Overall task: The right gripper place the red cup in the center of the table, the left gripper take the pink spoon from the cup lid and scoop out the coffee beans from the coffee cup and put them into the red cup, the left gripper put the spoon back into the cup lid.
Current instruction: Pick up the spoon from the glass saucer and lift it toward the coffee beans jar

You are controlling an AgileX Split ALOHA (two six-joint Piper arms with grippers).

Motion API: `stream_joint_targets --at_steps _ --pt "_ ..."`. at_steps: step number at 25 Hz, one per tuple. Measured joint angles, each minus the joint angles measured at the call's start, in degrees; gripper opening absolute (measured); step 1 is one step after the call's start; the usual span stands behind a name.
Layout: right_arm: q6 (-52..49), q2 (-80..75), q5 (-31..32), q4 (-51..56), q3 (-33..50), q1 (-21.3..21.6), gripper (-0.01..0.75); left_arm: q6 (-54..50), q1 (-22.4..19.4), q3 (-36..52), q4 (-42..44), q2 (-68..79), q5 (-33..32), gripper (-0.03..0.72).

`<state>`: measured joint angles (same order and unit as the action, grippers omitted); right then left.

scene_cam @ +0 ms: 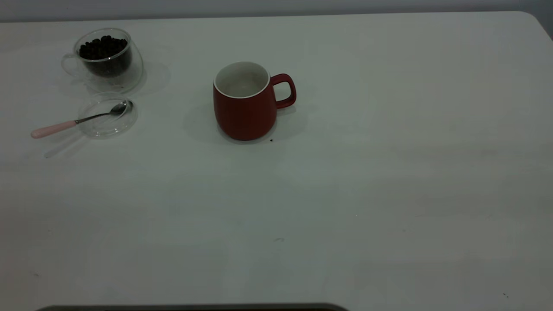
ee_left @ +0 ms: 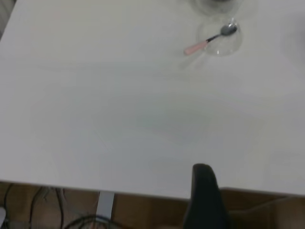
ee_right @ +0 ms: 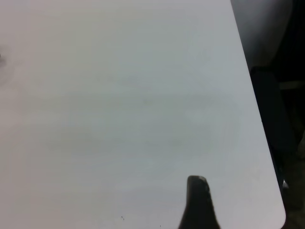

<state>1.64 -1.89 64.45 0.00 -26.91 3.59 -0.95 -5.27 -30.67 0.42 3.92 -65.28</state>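
The red cup (scene_cam: 244, 103) stands upright near the middle of the table (scene_cam: 345, 194), its handle to the right, and looks empty. The coffee cup (scene_cam: 106, 58) with coffee beans (scene_cam: 103, 47) stands at the far left. In front of it lies the cup lid (scene_cam: 129, 123), with the pink spoon (scene_cam: 77, 122) resting bowl-in, handle out to the left. Neither gripper shows in the exterior view. The left gripper (ee_left: 202, 191) hangs over the table's near edge, far from the spoon (ee_left: 209, 40) and lid (ee_left: 233, 45). The right gripper (ee_right: 198, 200) is above bare table near a corner.
A small dark speck (scene_cam: 271, 140) lies by the red cup's base. The left wrist view shows the table's edge with cables (ee_left: 81, 222) below it. The right wrist view shows the table's rounded corner (ee_right: 279, 214) and dark floor beyond.
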Motion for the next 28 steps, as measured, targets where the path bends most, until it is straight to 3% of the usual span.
stream_joint_targets --at_steps 9,18,28 --pt "0.0 0.0 0.0 0.0 0.0 0.0 0.589 1.4 0.0 -13.9 -0.9 26.4 1.3 0.714" --pt "0.0 0.0 0.0 0.0 0.0 0.0 0.589 8.1 0.1 -20.2 -10.6 47.3 10.1 0.714" --pt "0.0 0.0 0.0 0.0 0.0 0.0 0.589 9.4 -0.4 -32.5 -12.2 72.2 10.7 0.714"
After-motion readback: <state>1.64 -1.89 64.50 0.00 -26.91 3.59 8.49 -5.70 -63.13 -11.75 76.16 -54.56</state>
